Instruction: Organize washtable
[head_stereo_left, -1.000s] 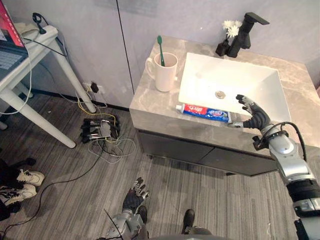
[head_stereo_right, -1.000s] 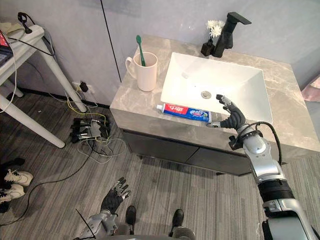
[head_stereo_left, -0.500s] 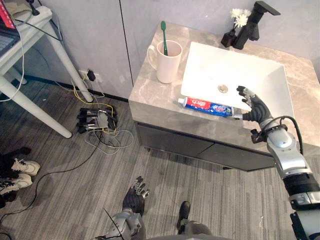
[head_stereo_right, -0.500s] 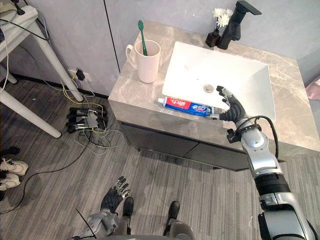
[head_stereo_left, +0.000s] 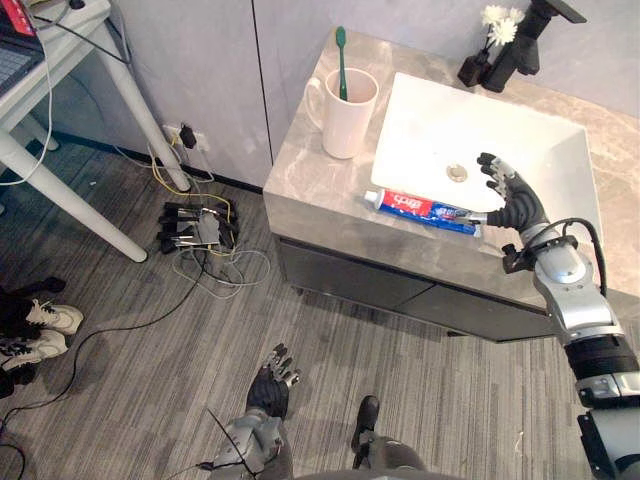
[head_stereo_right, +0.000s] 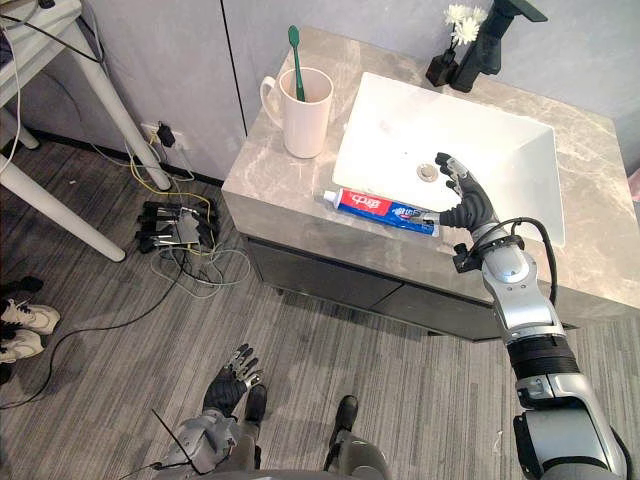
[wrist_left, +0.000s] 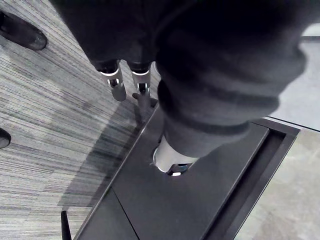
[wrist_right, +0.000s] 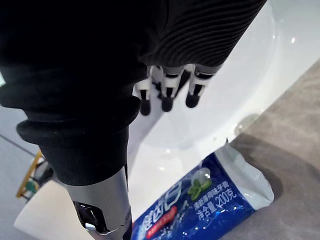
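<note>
Your right hand (head_stereo_left: 512, 206) hovers, fingers spread, at the toothpaste tube (head_stereo_left: 420, 209) end on the sink (head_stereo_left: 440, 110) front rim, poised to grasp.

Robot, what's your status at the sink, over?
Right hand open beside toothpaste tube. Left hand open, idle, low. Tube on counter at sink's front edge. Nothing between.

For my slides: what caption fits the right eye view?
Open right hand beside the toothpaste at the sink front; toothbrush in the mug.
</note>
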